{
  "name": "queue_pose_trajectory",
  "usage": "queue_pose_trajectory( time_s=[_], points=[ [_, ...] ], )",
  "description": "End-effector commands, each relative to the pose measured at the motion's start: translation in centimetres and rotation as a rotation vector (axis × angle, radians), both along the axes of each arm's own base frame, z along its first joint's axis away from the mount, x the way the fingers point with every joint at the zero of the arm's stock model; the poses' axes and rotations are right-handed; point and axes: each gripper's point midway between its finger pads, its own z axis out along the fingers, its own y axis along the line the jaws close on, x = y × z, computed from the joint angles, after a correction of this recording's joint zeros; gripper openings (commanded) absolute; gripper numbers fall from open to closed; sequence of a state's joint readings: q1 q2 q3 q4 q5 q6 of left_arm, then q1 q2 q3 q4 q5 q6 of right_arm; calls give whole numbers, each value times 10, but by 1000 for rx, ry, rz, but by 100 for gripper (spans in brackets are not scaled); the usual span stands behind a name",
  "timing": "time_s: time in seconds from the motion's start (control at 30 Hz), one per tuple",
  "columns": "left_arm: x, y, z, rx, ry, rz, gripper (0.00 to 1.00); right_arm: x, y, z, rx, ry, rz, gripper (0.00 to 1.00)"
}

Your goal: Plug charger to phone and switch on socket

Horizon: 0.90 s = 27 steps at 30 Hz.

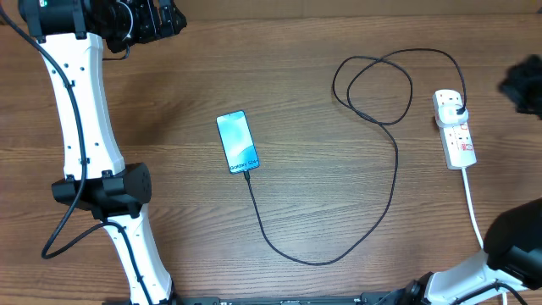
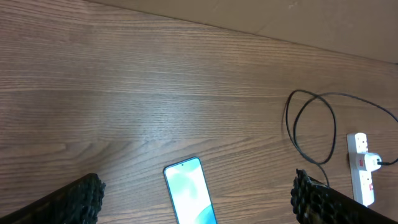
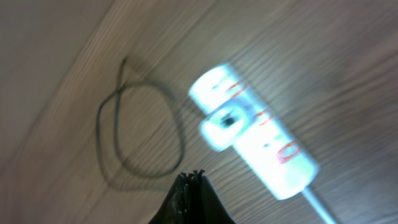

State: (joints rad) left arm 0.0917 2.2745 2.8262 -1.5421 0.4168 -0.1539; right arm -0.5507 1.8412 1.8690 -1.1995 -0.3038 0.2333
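Note:
The phone (image 1: 236, 141) lies face up mid-table with its blue screen lit; the left wrist view shows its upper part (image 2: 189, 198). The black charger cable (image 1: 391, 182) runs from the phone's lower end, curves right and loops up to a plug (image 1: 456, 108) seated in the white socket strip (image 1: 458, 142). My left gripper (image 1: 155, 20) hovers at the far left corner, open, its fingers (image 2: 79, 200) wide apart and empty. My right gripper (image 3: 191, 177) is shut on nothing, above the table beside the blurred socket (image 3: 264, 140) and plug (image 3: 222, 124).
The socket's thick white cord (image 1: 473, 207) runs toward the near right edge. The charger cable's double loop (image 2: 310, 130) lies left of the strip. My left arm's white links (image 1: 89, 127) stand along the left side. Bare wood surrounds the phone.

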Motion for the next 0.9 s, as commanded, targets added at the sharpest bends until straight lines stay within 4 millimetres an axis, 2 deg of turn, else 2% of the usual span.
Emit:
queue_pose_trajectory(
  time_s=[0.0, 0.13, 0.27, 0.57, 0.87],
  points=[
    [-2, 0, 5, 13, -14, -4, 100, -14, -31, -18, 16, 32, -127, 4],
    [-2, 0, 5, 13, -14, -3, 100, -19, -49, -41, 24, 48, -162, 4],
    [-2, 0, 5, 13, -14, -4, 100, -18, -52, -69, 45, 82, -162, 4],
    [-2, 0, 5, 13, -14, -3, 100, -2, -49, -121, 129, 118, -112, 4],
    [-2, 0, 5, 13, -14, -3, 100, 3, -37, -151, 187, 156, -64, 4]
  ],
)
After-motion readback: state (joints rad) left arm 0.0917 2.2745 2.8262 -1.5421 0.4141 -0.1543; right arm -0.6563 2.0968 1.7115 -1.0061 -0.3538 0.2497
